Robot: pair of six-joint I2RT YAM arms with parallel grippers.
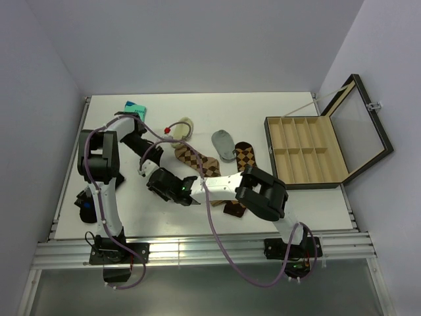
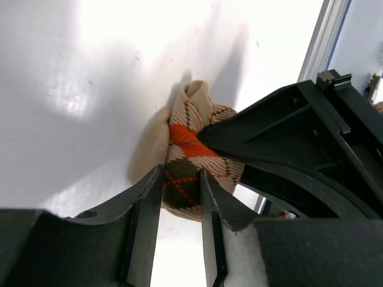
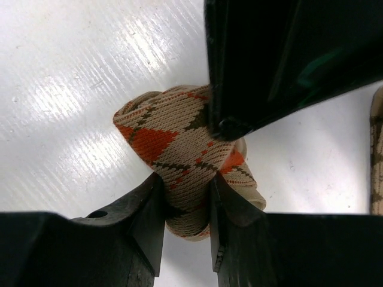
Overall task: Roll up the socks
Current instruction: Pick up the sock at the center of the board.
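A rolled-up sock with red-orange diamonds (image 2: 187,134) (image 3: 157,136) lies on the white table between both grippers. My left gripper (image 2: 181,177) (image 1: 152,171) is just over one end of the roll, its fingers part open. From the opposite side my right gripper (image 3: 182,180) (image 1: 162,180) pinches the other end, and the knit bulges around its fingers. In the top view the two grippers hide the roll. A tan sock with dark brown diamonds (image 1: 197,161) lies flat to the right. A dark brown sock (image 1: 245,157) runs under my right arm.
An open wooden box with compartments (image 1: 306,151) stands at the right. A grey sock (image 1: 223,145), a cream item and a teal object (image 1: 136,107) lie further back. A dark object (image 1: 85,212) sits near the left edge.
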